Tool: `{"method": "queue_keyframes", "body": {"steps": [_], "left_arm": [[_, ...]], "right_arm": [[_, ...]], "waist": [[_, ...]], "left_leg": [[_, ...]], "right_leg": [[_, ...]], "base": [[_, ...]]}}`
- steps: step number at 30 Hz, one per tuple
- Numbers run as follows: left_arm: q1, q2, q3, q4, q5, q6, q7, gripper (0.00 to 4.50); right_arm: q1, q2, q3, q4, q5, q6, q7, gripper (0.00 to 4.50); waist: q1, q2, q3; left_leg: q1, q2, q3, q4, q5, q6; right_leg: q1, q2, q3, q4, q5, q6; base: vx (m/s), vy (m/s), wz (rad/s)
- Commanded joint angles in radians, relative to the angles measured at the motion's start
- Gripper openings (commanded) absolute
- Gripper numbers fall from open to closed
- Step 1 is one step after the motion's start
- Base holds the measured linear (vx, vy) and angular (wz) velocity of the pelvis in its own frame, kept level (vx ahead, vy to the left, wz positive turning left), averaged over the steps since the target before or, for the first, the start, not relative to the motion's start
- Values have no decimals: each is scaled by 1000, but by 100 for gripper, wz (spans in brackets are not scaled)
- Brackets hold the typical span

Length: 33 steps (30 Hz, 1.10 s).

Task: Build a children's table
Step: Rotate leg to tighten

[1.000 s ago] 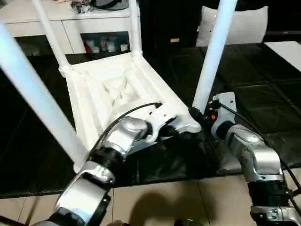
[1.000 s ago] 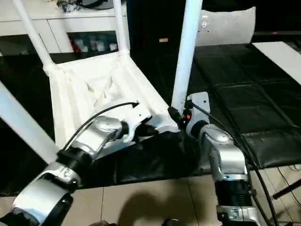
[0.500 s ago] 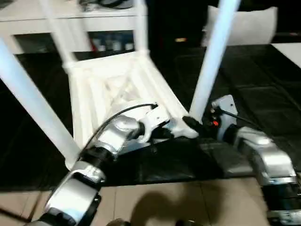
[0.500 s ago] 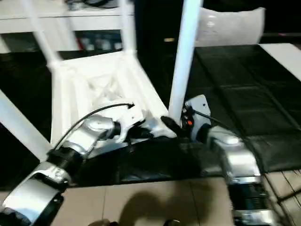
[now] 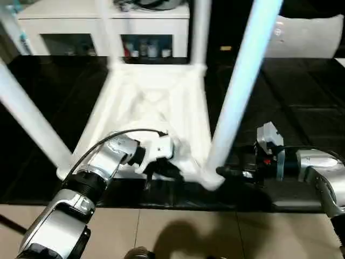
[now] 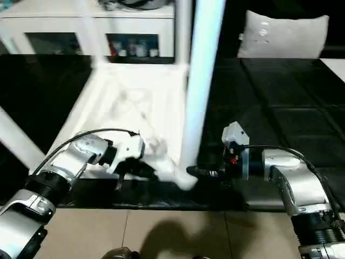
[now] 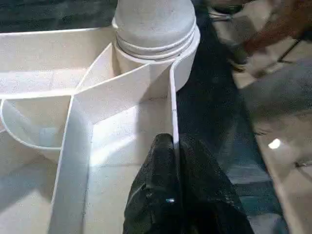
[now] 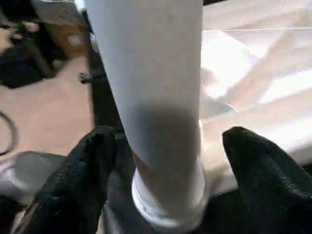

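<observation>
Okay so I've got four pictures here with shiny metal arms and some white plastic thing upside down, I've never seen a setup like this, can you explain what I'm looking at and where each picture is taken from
This is a humanoid robot putting together a children's table. Two pictures come from cameras in its head, looking down over its silver forearms. The other two come from a camera on each wrist, looking along that arm's black fingers.

The white table lies upside down on a dark mat, ribbed underside up, with legs standing up from its corner sockets.

The left gripper is shut on the table's thin side wall, near a corner socket. The right gripper is open, one finger on each side of the nearest leg, just above its socket; the fingers appear not to press on it.

Behind stands a white cabinet and a pale cushion.
</observation>
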<state>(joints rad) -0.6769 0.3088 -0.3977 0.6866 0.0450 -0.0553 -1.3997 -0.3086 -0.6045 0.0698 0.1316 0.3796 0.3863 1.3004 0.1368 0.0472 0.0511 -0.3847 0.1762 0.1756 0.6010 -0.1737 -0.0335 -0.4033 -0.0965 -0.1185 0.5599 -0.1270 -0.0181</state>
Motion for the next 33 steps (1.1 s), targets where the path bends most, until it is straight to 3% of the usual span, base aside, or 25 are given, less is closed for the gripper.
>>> {"method": "queue_keyframes", "body": {"steps": [1,14,15,18,25,28,29,31,32,33], "left_arm": [[-10,-7,-25,-52,-7,-26,-51,0],[-32,-9,-28,-12,5,-57,-48,0],[-32,-9,-29,-11,6,-57,-47,0],[-32,-10,-28,-6,8,-56,-40,0],[-29,-37,-4,-17,4,38,32,0],[-42,-61,10,-11,8,85,90,0],[-47,-75,18,-11,7,102,116,0],[-57,-105,30,-12,5,145,168,0],[-66,-137,40,-11,3,172,217,0],[-69,-147,44,-9,3,180,233,0]], "right_arm": [[-5,-15,9,-3,15,7,28,352],[7,-16,58,2,16,9,89,233],[7,-15,59,2,17,10,90,233],[12,-13,61,-2,22,14,88,209],[51,46,13,-44,55,78,-46,193],[45,87,2,-46,17,94,-166,193],[40,108,0,-43,-10,104,-229,193],[25,153,-9,-32,-54,124,-348,193],[14,198,-26,-28,-64,152,-432,191],[10,211,-30,-28,-69,160,-457,191]], "waist": [[-9,-16,-75],[-2,-18,-75],[-3,-14,-75],[-3,-13,-76],[-3,-11,-72],[-21,-14,-63],[-31,-10,-60],[-53,-11,-54],[-70,-5,-53],[-90,-9,-50]], "left_leg": [[30,67,-17,-73,-262,63],[26,63,-17,-72,-256,57],[26,63,-18,-73,-259,56],[26,63,-18,-73,-265,53],[29,63,-19,-75,-282,49],[34,54,-23,-77,-344,19],[41,47,-25,-72,-372,12],[40,43,-30,-73,-411,1],[50,41,-33,-68,-451,-8],[49,36,-38,-65,-482,-13]], "right_leg": [[46,-73,52,-66,-402,-157],[48,-73,50,-69,-429,-141],[48,-73,49,-70,-428,-139],[49,-72,49,-70,-425,-141],[47,-72,48,-74,-441,-141],[45,-71,38,-88,-553,-102],[42,-73,31,-100,-620,-76],[42,-67,19,-112,-673,-45],[36,-65,7,-123,-704,-28],[42,-61,-11,-134,-726,-3]], "base": [[0,0,0],[0,0,0],[0,0,0],[0,0,0],[0,0,0],[0,0,0],[0,0,0],[0,0,0],[0,0,0],[0,0,0]]}}
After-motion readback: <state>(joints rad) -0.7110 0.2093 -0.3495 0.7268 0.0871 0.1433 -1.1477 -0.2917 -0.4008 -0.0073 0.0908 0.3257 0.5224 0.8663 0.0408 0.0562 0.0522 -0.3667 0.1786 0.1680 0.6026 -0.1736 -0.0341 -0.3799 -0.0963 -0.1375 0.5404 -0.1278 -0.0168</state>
